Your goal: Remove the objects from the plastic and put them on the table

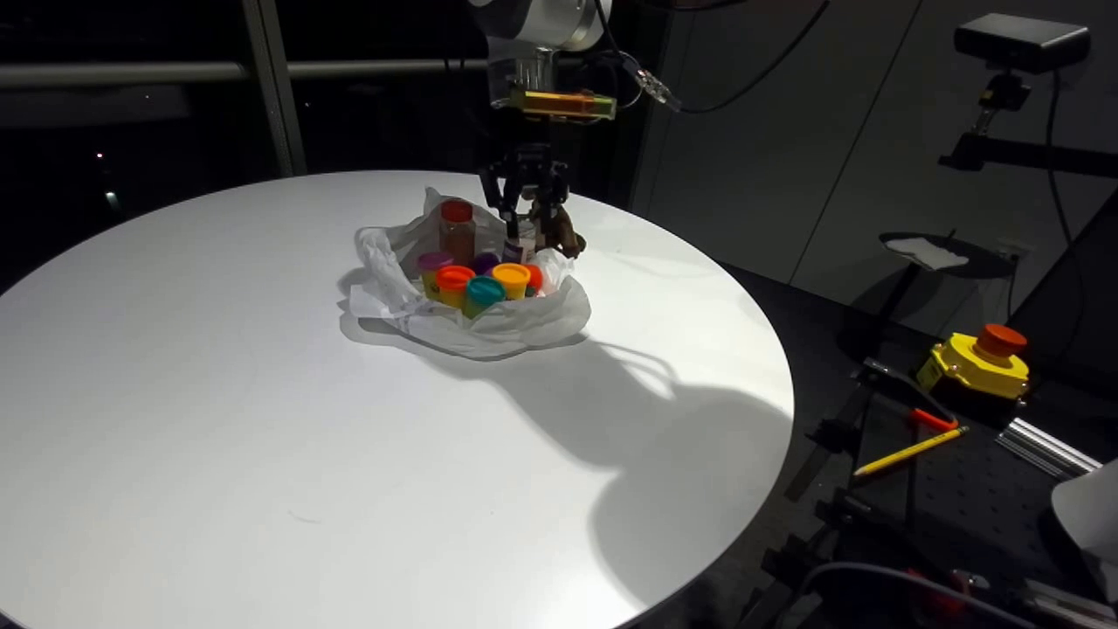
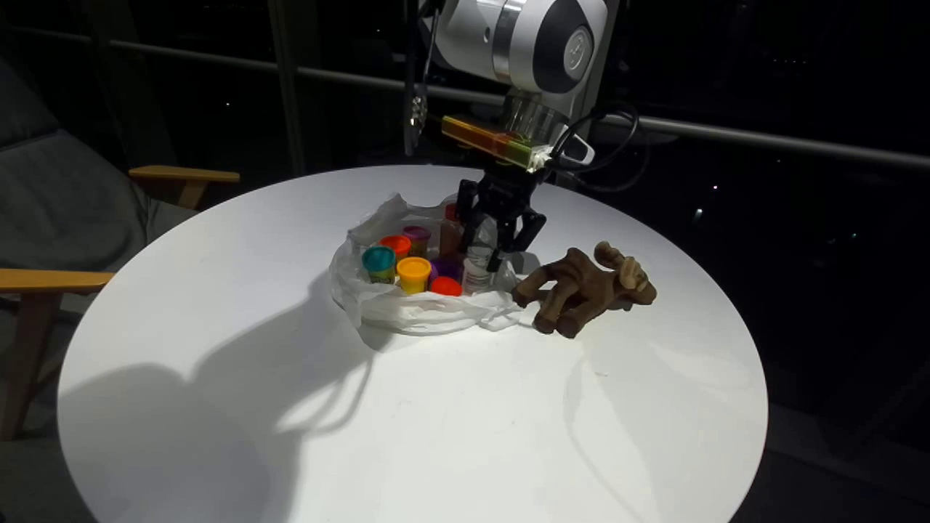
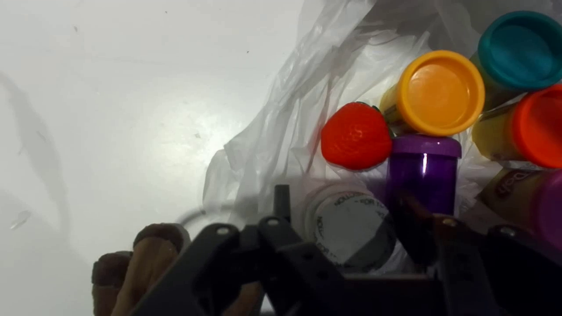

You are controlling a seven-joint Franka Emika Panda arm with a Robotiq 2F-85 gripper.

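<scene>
Straddling the white-topped bottle (image 3: 347, 228), jaws stand apart; purple jar (image 3: 423, 175) and strawberry (image 3: 356, 137) crowd it inside the plastic bag (image 2: 418, 319), brown toy animal (image 2: 590, 287) just outside on desk (image 2: 472, 421).

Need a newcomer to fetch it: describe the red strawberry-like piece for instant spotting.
On the round table, find the crumpled white bag. Inside, the red strawberry-like piece sits beside the purple jar and the yellow-orange-lidded tub. Unlike them, it is a lidless red lump.
</scene>
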